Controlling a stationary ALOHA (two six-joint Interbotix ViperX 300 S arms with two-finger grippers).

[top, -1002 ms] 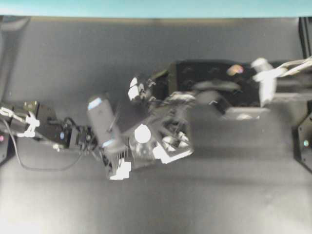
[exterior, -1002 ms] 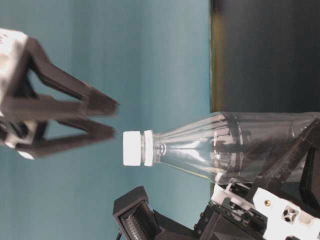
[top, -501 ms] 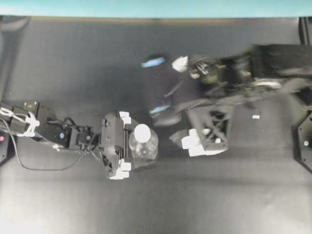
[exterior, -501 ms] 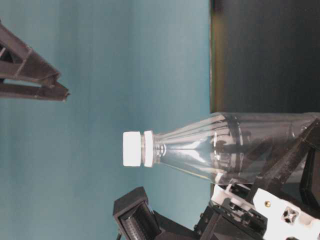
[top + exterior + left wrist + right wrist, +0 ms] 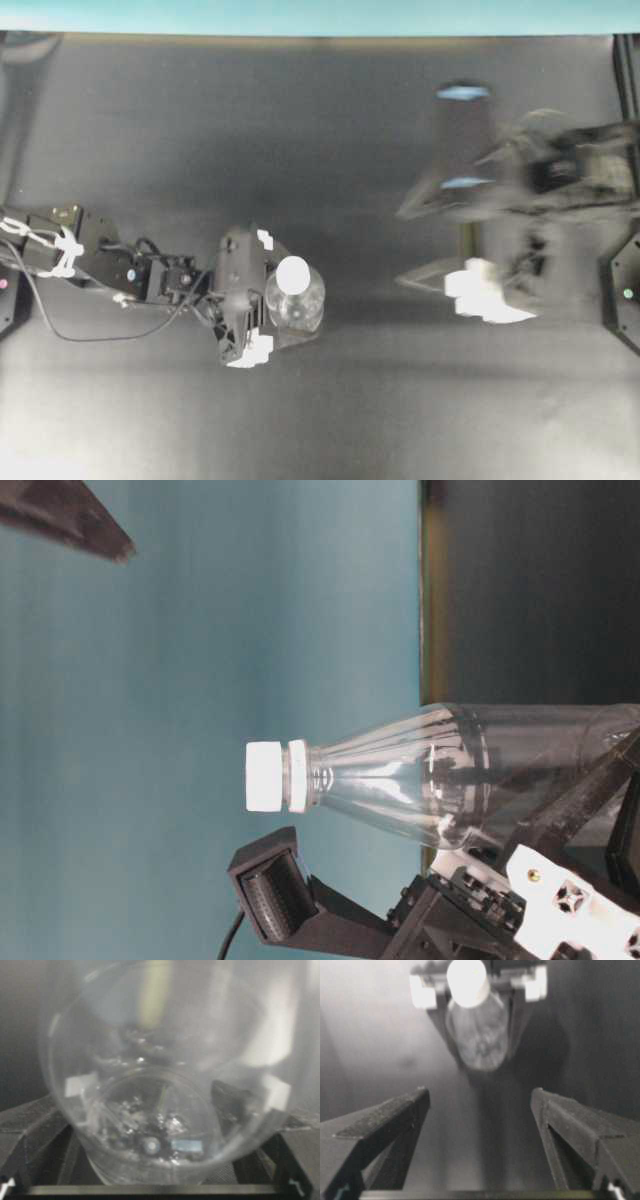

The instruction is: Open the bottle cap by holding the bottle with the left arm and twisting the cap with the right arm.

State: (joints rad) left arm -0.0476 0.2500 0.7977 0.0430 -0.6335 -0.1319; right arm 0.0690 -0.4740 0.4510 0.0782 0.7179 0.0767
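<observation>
The clear bottle (image 5: 300, 305) stands upright on the black table, and its white cap (image 5: 292, 273) sits on the neck. My left gripper (image 5: 252, 298) is shut on the bottle's body from the left. In the table-level view the bottle (image 5: 430, 780) and the cap (image 5: 265, 776) show above the left gripper (image 5: 520, 880). The left wrist view is filled by the bottle (image 5: 155, 1085). My right gripper (image 5: 405, 248) is open and empty, well to the right of the bottle and blurred. The right wrist view shows its open gripper (image 5: 480, 1097) facing the bottle (image 5: 480, 1035) and the cap (image 5: 466, 981) from a distance.
The black table (image 5: 300, 120) ends at a teal back wall (image 5: 300, 15). Arm bases stand at the far left edge (image 5: 10, 290) and the far right edge (image 5: 625, 290). One right fingertip (image 5: 70, 515) shows at the top left of the table-level view.
My right gripper has pulled away from the cap, up and to the right, with its jaws open. The left gripper keeps hold of the bottle, and the cap stays on.
</observation>
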